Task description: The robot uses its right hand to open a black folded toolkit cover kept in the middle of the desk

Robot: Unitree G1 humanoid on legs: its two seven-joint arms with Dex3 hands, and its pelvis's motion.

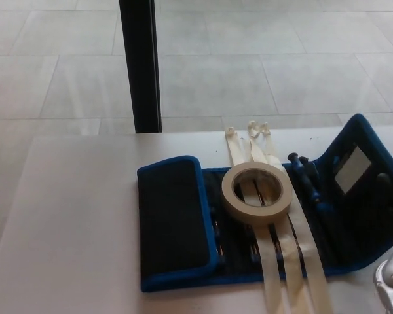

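The black toolkit cover with blue trim lies in the middle of the desk. Its left flap is still folded flat over the centre. Its right flap stands raised and tilted outward, showing a white label and blue-handled tools inside. My right hand is at the picture's right edge, its dark fingers on the raised flap's outer edge. A roll of beige tape rests on the open middle section, on long tape strips.
A black vertical post rises behind the desk's far edge, with grey tiled floor beyond. The tape strips run from the desk's far side over the toolkit to the near edge.
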